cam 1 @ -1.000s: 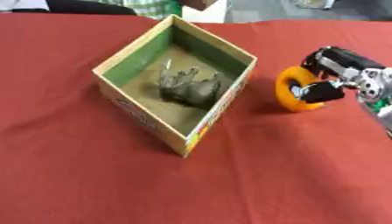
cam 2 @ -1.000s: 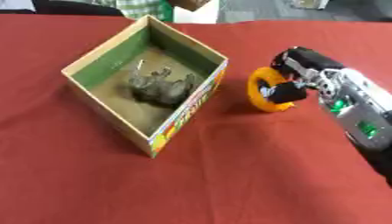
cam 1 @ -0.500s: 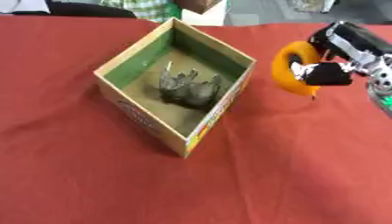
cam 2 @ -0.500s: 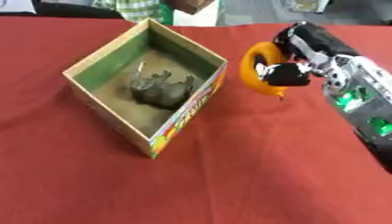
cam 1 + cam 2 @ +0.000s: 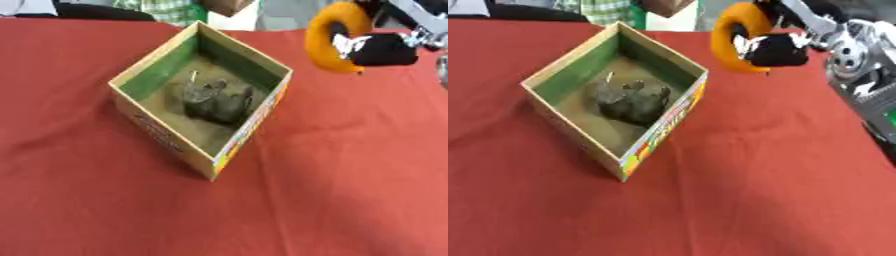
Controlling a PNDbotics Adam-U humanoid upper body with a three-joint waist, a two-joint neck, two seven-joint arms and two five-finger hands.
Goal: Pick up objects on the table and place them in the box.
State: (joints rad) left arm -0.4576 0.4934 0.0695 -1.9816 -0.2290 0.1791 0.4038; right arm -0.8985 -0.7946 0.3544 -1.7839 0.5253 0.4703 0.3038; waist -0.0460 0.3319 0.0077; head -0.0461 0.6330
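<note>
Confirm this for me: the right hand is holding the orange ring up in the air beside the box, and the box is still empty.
Not quite. The box is not empty: a dark grey object already lies on its floor, as the left eye view shows. The rest stands: the right hand holds the orange ring up off the table, to the right of the box.

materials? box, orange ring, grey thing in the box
Box: looks like printed cardboard, thin flat walls, matte brown floor, green inside.
Orange ring, held in the right hand: smooth, evenly coloured, probably plastic or foam; can't tell which.
Grey thing: lumpy, dull, maybe plush or fabric; unclear.
</note>
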